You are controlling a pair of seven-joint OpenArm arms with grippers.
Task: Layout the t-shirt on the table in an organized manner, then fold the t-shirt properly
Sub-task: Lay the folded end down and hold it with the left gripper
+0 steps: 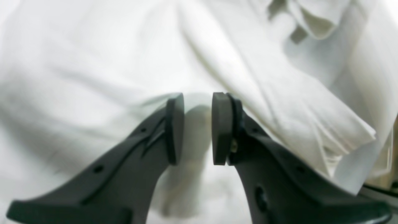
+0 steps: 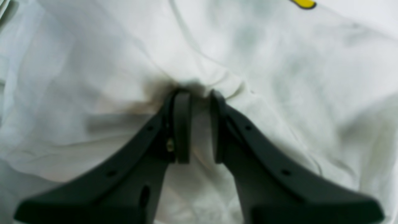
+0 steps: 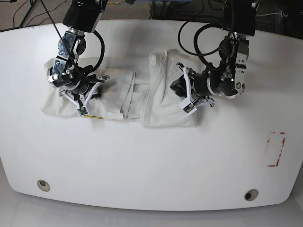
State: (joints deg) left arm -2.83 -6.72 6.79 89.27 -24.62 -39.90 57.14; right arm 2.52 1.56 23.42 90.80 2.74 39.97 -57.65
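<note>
Left wrist view: my left gripper (image 1: 197, 129) has its jaws parted by a narrow gap, white cloth of the t-shirt (image 1: 124, 62) lying straight ahead and beneath; cloth shows through the gap, but whether the pads pinch it I cannot tell. A folded, hemmed edge (image 1: 348, 140) runs diagonally off to the right of the jaws. Right wrist view: my right gripper (image 2: 196, 126) stands with jaws nearly together, a pucker of t-shirt cloth (image 2: 199, 90) gathered at the tips, so I judge it pinched; a yellow-orange scrap of print (image 2: 303, 3) sits at the top edge. Base view: the t-shirt (image 3: 123, 97) lies bunched across the far half of the surface (image 3: 151, 165), its long axis running side to side, one arm at each end. The right gripper (image 3: 87, 92) is on the flatter end, the left gripper (image 3: 182, 90) on the heaped end. Red-outlined rectangle (image 3: 275, 149) well apart; two grommet holes (image 3: 43, 184) near the front edge. Nothing obstructs an outward pull along the long axis.
</note>
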